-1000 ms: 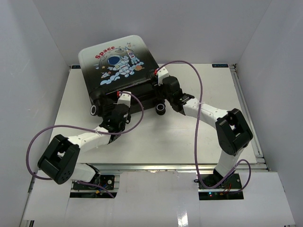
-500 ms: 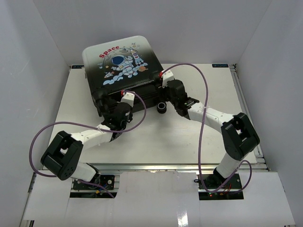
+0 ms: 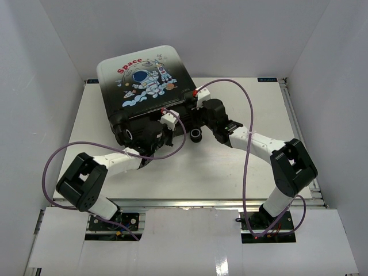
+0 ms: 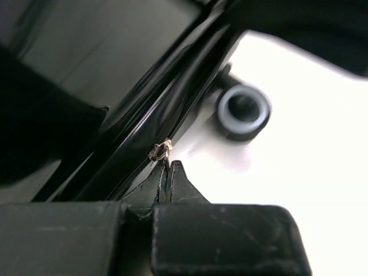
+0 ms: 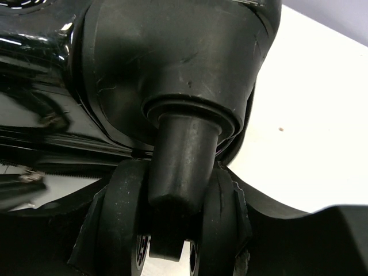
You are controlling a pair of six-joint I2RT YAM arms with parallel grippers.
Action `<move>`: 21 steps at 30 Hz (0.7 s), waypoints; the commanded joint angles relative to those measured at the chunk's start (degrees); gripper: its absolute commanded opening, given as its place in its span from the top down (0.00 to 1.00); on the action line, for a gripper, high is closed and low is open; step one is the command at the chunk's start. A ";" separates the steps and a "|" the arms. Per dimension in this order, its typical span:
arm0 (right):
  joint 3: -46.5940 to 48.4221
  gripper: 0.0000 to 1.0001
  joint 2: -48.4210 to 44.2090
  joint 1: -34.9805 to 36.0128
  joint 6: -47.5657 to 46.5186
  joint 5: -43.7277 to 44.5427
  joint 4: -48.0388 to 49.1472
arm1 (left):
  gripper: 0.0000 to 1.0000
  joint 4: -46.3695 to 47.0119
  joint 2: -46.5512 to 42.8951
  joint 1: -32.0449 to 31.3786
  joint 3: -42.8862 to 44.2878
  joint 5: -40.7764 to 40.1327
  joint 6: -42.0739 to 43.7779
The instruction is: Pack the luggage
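The luggage [image 3: 144, 80] lies flat at the back left of the table, astronaut print up, both shells together. My left gripper [image 3: 156, 131] is at its near rim. In the left wrist view its jaws [image 4: 167, 168] are shut, with the small brass zipper pull [image 4: 160, 150] pinched at their tips on the black zipper rim [image 4: 172, 98]. My right gripper [image 3: 199, 107] is at the luggage's near right corner. In the right wrist view it [image 5: 178, 230] is shut around a black double caster wheel [image 5: 118, 224] under its stem [image 5: 185, 161].
Another caster wheel [image 3: 197, 135] sticks out over the table near the right gripper, and it also shows in the left wrist view [image 4: 243, 112]. A third wheel [image 3: 127, 133] is at the near left corner. White walls enclose the table [image 3: 230, 167] on three sides.
My left gripper has moved right along the luggage's near rim, from about the middle towards the right corner. The luggage shifted slightly. The right gripper has stayed at the right corner.
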 commanded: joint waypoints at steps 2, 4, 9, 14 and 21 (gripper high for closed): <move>-0.32 0.92 -2.31 7.27 -1.60 -21.68 3.05 | 1.00 11.38 -2.34 -5.39 4.74 23.26 -0.41; -0.28 0.92 -2.39 7.07 -1.61 -21.63 3.01 | 1.00 10.96 -2.34 -5.31 4.70 21.82 -0.41; -0.10 0.92 -1.53 6.88 -0.25 -22.04 3.09 | 1.00 10.43 -2.73 -5.39 3.72 17.79 -0.41; -0.28 0.92 -1.30 7.01 1.04 -22.73 2.75 | 1.00 11.60 -5.52 -5.35 -0.51 13.22 -1.11; -0.36 0.92 -2.31 9.56 2.80 -17.93 1.28 | 1.00 12.65 -9.81 -5.39 -3.07 10.37 -3.40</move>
